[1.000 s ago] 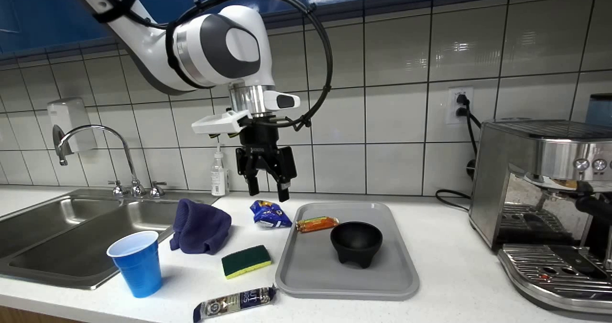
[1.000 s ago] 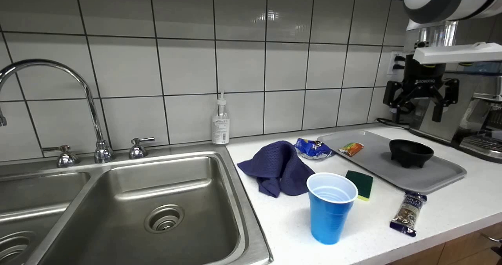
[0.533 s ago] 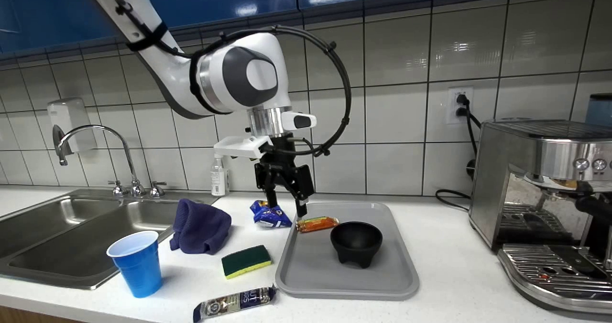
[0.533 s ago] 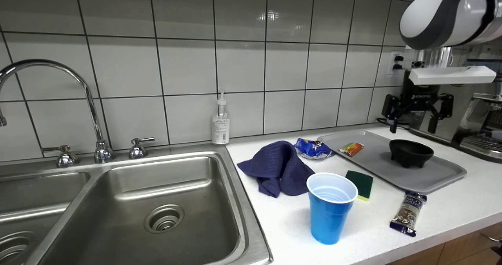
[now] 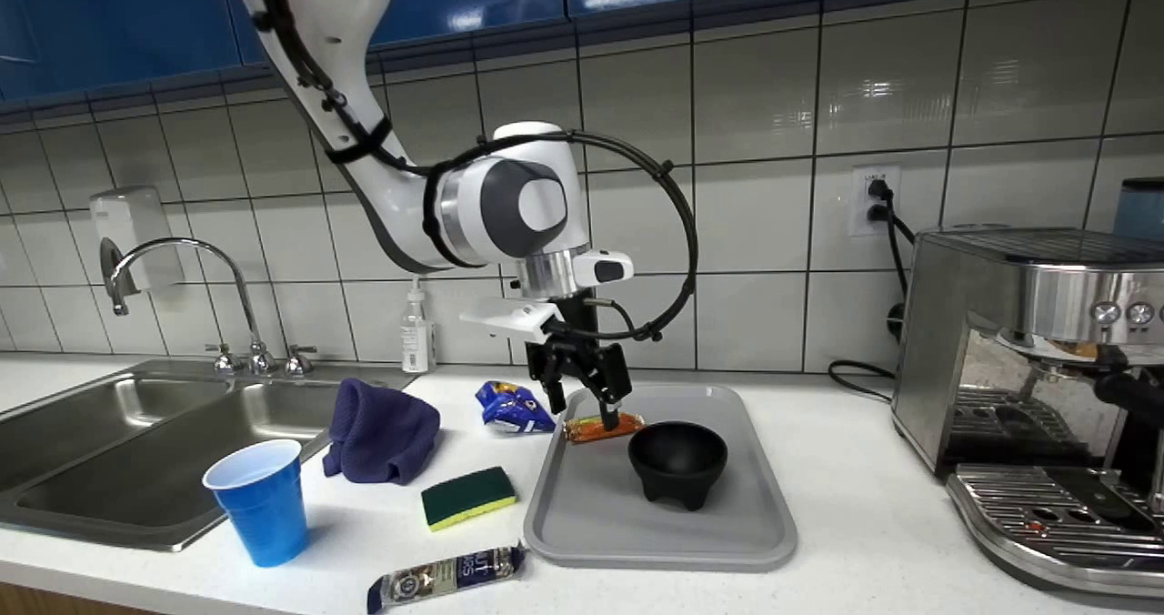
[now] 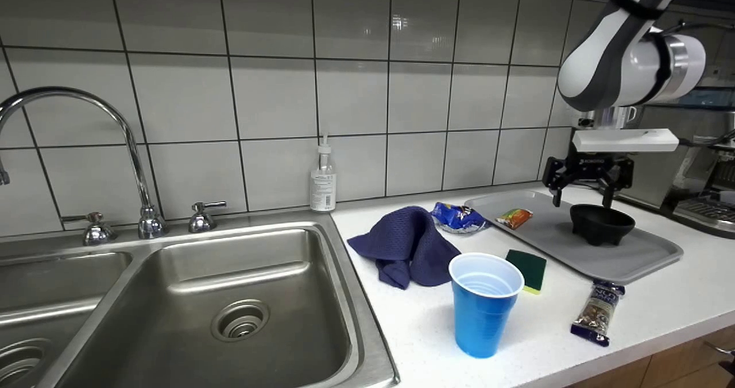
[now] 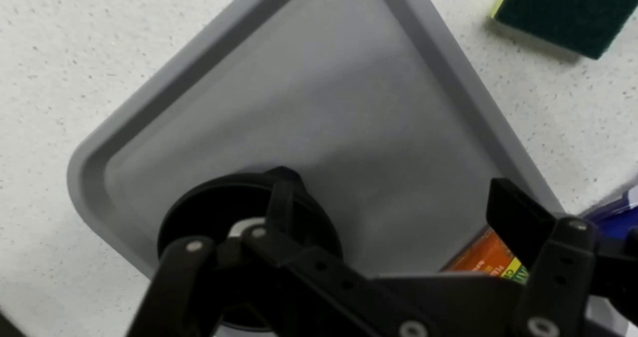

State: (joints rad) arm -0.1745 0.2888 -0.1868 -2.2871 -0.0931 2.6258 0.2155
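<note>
My gripper is open and empty, pointing down above the back part of the grey tray. It also shows in an exterior view. In the wrist view its fingers are wide apart. One finger overlaps the black footed bowl, the other overlaps the orange-wrapped snack bar; contact with either does not show. The bowl stands upright on the tray in both exterior views. The snack bar lies behind it on the tray, partly hidden by a finger.
A blue snack packet, green sponge, dark blue cloth, blue cup and nut bar lie or stand left of the tray. A sink is to the left of them. A coffee machine stands at the right.
My gripper has come down and moved over the tray, from above the blue packet to above the snack bar in an exterior view. It stays open. The objects have not moved.
</note>
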